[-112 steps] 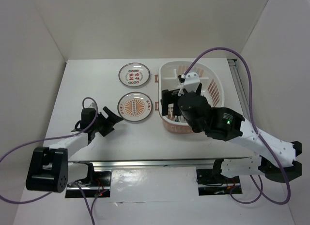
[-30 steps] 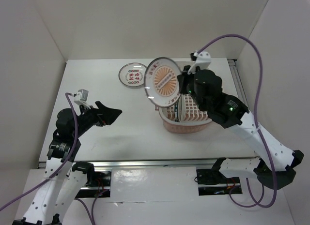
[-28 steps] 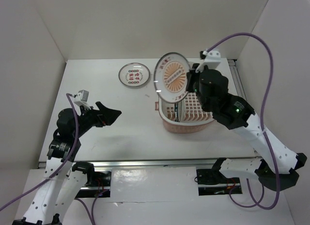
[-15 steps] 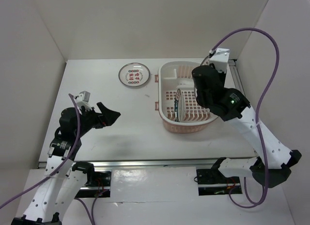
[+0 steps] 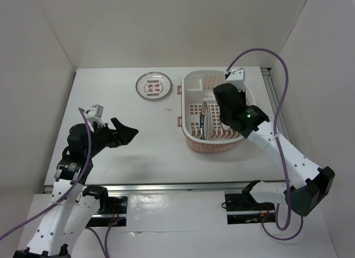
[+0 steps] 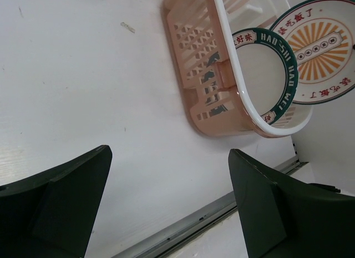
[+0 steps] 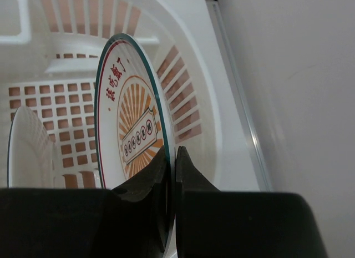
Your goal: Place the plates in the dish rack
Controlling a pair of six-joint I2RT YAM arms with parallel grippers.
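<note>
Green-rimmed white plate [image 6: 267,69] racked; right hand [image 7: 171,158] clamps orange-sunburst plate [image 7: 133,136] inside pink plastic basket [image 6: 205,91]; character-printed plate [image 5: 154,85] waits; left hand [image 6: 169,158] apart.

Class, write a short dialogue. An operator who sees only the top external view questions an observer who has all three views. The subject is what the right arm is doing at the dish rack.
Operator: From above I can't tell what is happening over the dish rack. Is anything gripped there?
Observer: Yes. The right wrist view shows the right pincer shut on the rim of the orange sunburst plate.
Operator: Is that plate flat or standing?
Observer: Standing on edge inside the rack walls. The left wrist view shows it beside the green-rimmed plate, which is also upright.
</note>
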